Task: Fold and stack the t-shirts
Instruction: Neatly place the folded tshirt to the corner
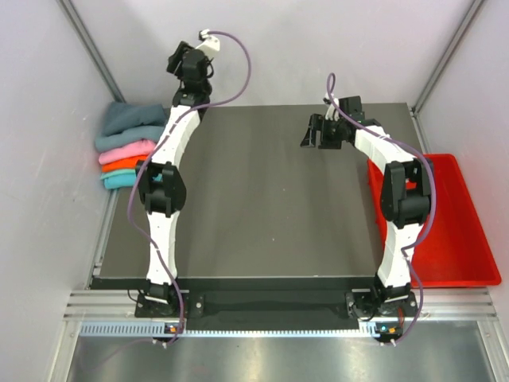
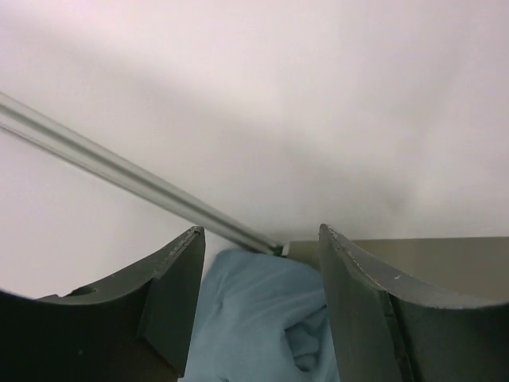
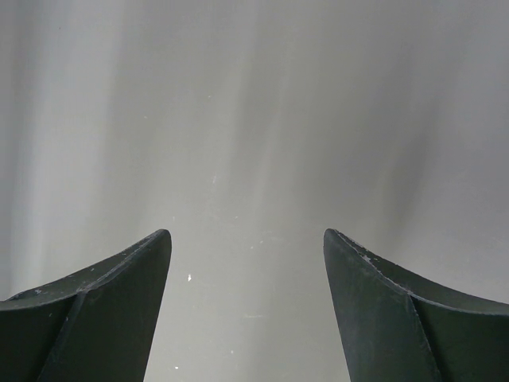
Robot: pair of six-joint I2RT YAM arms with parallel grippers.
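Observation:
The t-shirts lie folded in a stack on the table's back left corner: slate blue-grey (image 1: 127,117) on top, then dusty teal (image 1: 131,137), pink (image 1: 127,151), orange (image 1: 119,165) and turquoise (image 1: 119,181). My left gripper (image 1: 179,62) is raised behind the table's back edge, to the right of the stack. In the left wrist view it (image 2: 260,231) is open and empty, and the blue-grey t-shirt (image 2: 262,318) shows between the fingers below. My right gripper (image 1: 316,137) hovers over the back right of the table, open and empty, with bare table in its wrist view (image 3: 246,233).
A red plastic tray (image 1: 445,231) sits on the table's right side beside the right arm. The dark table (image 1: 262,207) is walled by white panels with metal corner posts (image 2: 119,171) at the back.

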